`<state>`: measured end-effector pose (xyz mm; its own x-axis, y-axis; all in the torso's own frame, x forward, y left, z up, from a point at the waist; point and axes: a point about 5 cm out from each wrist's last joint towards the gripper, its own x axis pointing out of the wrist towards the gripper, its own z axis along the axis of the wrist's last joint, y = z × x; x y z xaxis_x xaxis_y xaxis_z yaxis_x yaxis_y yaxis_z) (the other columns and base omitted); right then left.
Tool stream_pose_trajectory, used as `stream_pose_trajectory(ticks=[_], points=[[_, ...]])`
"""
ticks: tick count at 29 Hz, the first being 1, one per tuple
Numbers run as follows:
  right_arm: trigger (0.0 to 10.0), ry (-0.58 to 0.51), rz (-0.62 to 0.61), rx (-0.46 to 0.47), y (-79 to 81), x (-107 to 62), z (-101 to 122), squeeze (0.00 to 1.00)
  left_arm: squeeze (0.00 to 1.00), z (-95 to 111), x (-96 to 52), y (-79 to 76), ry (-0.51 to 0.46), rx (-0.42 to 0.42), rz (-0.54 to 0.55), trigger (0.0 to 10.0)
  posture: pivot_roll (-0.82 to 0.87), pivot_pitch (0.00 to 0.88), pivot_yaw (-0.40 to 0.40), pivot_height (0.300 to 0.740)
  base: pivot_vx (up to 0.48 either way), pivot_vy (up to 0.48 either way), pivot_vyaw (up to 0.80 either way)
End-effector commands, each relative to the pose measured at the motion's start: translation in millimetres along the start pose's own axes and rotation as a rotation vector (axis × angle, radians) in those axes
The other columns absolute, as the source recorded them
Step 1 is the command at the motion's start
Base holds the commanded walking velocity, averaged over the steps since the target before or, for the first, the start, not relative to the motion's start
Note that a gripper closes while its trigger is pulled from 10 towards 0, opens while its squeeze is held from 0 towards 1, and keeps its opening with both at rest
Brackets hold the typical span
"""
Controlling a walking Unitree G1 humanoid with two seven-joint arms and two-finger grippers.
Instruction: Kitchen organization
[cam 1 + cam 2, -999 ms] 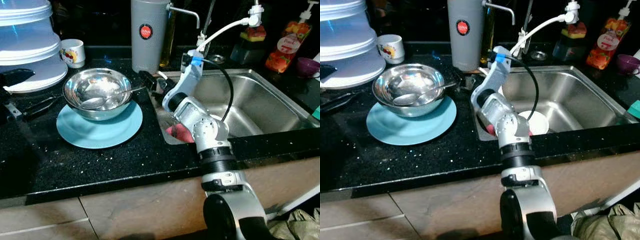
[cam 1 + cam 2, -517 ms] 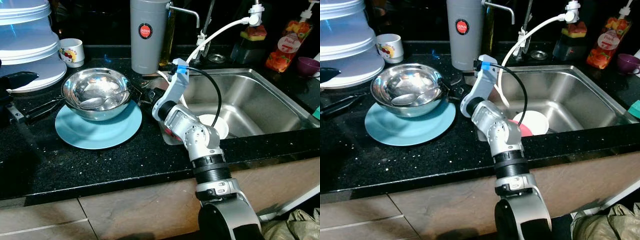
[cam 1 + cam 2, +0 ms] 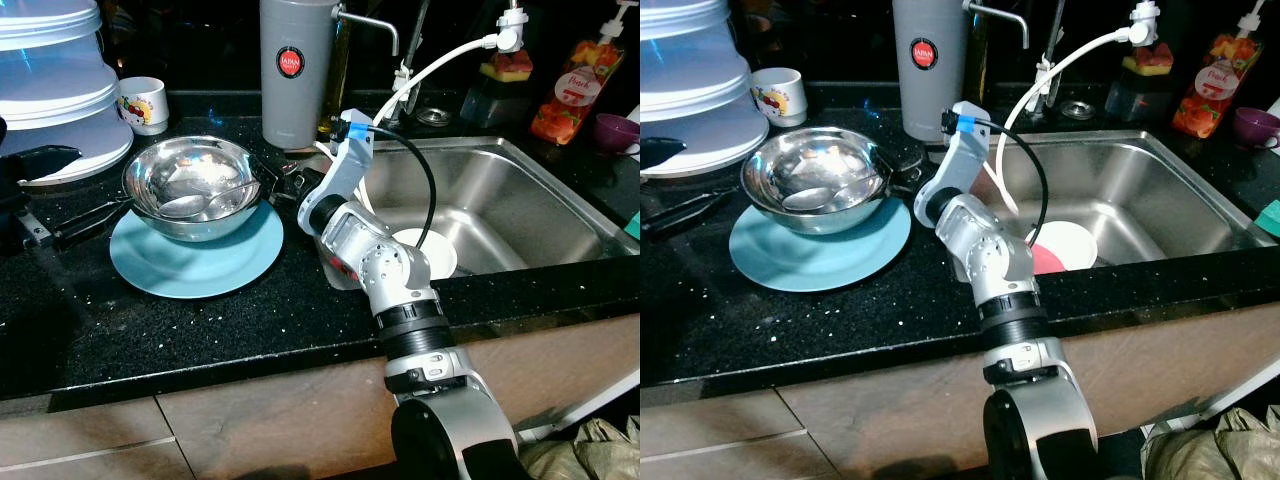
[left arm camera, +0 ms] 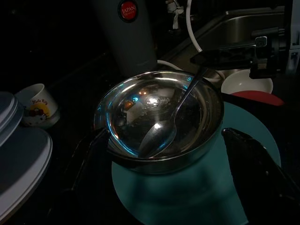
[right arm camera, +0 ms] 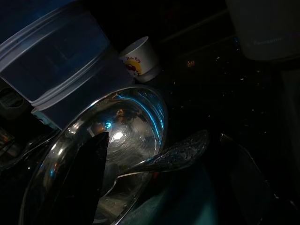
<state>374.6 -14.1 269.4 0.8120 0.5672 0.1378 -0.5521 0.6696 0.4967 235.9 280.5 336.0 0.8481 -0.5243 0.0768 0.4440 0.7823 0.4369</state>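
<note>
A black counter (image 3: 200, 330) carries a blue plate (image 3: 200, 262) with a steel bowl (image 3: 195, 185) on it, a spoon (image 4: 161, 133) lying inside. The right gripper (image 3: 283, 182), fingers spread, sits at the spoon's handle, seemingly not yet touching. The left gripper (image 4: 168, 159) sits left of the bowl, fingers apart.

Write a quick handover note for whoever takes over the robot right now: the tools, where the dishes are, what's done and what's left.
Right tool: open, fingers either side of the metal spoon's handle at the rim of the shiny steel bowl, nothing gripped yet.
Left tool: open, fingers set wide of the bowl, holding nothing.
The bowl sits on the round light-blue plate on the black counter, with the spoon bowl-end down inside it.
A white dish and a red item lie in the steel sink.
Done: right arm positioned at the spoon.
Left: close on the handle, lift the spoon out, then sort bowl and plate.
</note>
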Motion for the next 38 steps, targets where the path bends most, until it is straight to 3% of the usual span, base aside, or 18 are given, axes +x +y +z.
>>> stream_pose_trajectory(ticks=[1, 2, 3, 4, 5, 32, 38], points=[[10.0, -0.009, 0.022, 0.027, 9.3, 4.0, -2.2, 0.00, 0.00, 0.8, 0.2, -1.5, 0.010, 0.007, -0.020, 10.0, 0.08, 0.107, -0.092, 0.740, 0.000, 0.000, 0.00], [9.3, -0.010, 0.024, 0.027, 9.6, 4.3, -2.0, 0.00, 0.00, 0.6, 0.2, -1.8, 0.010, 0.006, -0.021, 10.0, 0.08, 0.107, -0.092, 0.740, 0.000, 0.000, 0.00], [3.9, -0.011, 0.026, 0.027, 9.7, 4.7, -1.9, 0.00, 0.00, 0.4, 0.3, -1.9, 0.010, 0.005, -0.022, 10.0, 0.08, 0.107, -0.092, 0.740, 0.000, 0.000, 0.00], [0.7, -0.012, 0.026, 0.029, 9.7, 4.8, -1.8, 0.00, 0.00, 0.4, 0.3, -1.9, 0.010, 0.005, -0.022, 10.0, 0.08, 0.107, -0.092, 0.740, 0.000, 0.000, 0.00], [0.0, -0.013, 0.027, 0.030, 9.7, 4.9, -1.6, 0.00, 0.00, 0.4, 0.2, -1.9, 0.011, 0.005, -0.022, 10.0, 0.08, 0.107, -0.091, 0.740, 0.000, 0.000, 0.00], [0.0, -0.056, 0.044, 0.046, 10.9, 3.9, 13.3, 0.00, 0.00, 3.6, 3.0, -1.1, 0.001, 0.013, -0.037, 10.0, 0.08, 0.088, -0.084, 0.740, 0.000, 0.000, 0.00], [0.0, -0.097, 0.044, 0.192, -0.2, 0.0, 36.8, 0.00, 0.00, 10.4, 3.6, -2.8, -0.027, 0.006, -0.059, 10.0, 0.08, 0.081, -0.083, 0.740, 0.000, 0.000, 0.00]])
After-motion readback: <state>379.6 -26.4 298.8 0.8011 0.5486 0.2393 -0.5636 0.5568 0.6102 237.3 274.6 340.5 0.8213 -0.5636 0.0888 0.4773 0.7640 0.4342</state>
